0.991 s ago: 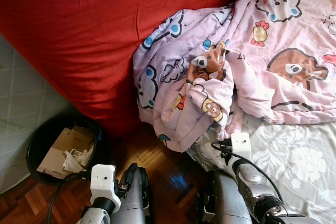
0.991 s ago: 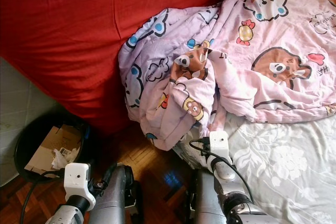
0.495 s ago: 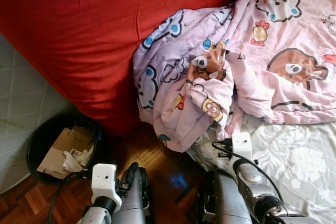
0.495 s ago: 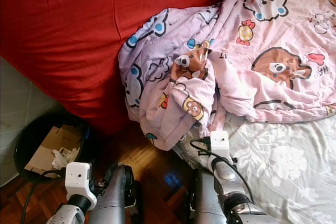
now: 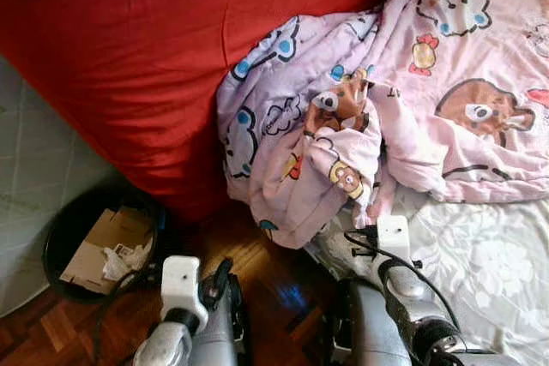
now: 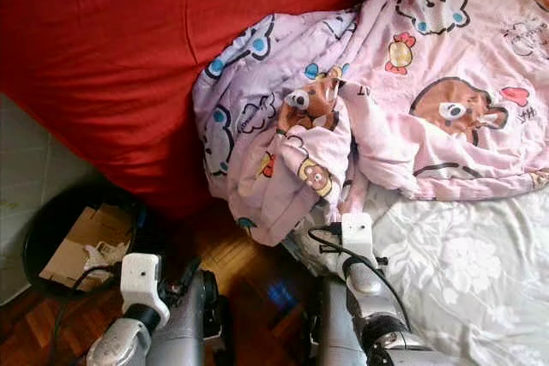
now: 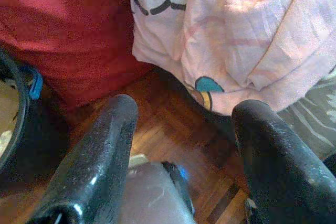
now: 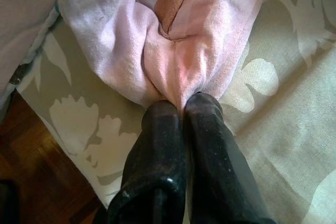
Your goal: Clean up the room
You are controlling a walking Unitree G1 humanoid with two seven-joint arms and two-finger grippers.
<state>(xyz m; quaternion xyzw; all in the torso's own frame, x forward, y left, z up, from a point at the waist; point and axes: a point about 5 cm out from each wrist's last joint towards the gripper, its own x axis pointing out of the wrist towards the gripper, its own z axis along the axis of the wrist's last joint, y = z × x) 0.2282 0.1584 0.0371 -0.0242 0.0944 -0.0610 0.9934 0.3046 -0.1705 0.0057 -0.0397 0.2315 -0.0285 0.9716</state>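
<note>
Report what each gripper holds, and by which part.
Right gripper: shut on the pink blanket, pinching its lower edge fold. Left gripper: open, holding nothing.

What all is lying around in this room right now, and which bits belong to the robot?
Blanket: one, pink with cartoon bears, crumpled on the bed, one corner hanging toward the floor.
Red cover: one, red, draped beside the blanket.
Bed sheet: one, grey-white floral, under the blanket.
Bin: one, black, on the floor, holding cardboard and crumpled paper.
Floor: brown wood parquet.
Left gripper: black fingers apart, above the floor near the bin.
Right gripper: black fingers pinched on the blanket's edge.
</note>
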